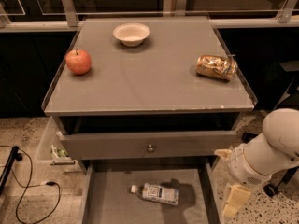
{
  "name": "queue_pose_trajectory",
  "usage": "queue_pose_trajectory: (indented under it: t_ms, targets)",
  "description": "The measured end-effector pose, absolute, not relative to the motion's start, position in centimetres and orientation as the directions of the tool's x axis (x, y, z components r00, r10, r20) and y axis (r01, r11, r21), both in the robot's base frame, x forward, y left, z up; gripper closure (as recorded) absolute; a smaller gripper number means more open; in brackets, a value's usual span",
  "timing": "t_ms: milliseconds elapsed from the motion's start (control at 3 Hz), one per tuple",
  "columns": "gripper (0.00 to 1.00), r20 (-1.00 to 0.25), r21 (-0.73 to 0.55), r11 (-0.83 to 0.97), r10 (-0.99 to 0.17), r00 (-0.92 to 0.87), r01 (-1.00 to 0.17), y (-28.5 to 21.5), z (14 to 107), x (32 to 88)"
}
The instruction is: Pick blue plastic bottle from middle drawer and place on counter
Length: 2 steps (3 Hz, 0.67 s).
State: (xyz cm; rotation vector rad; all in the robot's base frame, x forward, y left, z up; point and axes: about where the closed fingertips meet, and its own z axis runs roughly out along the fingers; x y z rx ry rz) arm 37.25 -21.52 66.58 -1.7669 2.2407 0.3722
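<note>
The blue plastic bottle (156, 193) lies on its side on the floor of the open middle drawer (110, 199), white cap pointing left. The grey counter (149, 78) is above it. My gripper (233, 202) hangs at the lower right, outside the drawer's right wall and to the right of the bottle, at about the bottle's height. It holds nothing that I can see.
On the counter stand a red apple (78, 61) at the left, a white bowl (131, 33) at the back and a golden-brown can (216, 67) at the right. A closed drawer front with a knob (150, 148) overhangs the open drawer. Cables (28, 190) lie on the floor at the left.
</note>
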Motion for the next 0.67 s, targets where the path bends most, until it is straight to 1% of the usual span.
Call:
queue_pose_trajectory:
  t_ms: [333,667]
  targets:
    - [0.00,-0.418,0.065,0.234,-0.876,-0.239,-0.970,-21.3,63.0,37.7]
    - [0.00,-0.506,0.055,0.247,-0.828,-0.240,-0.967,-20.9,56.6,38.9]
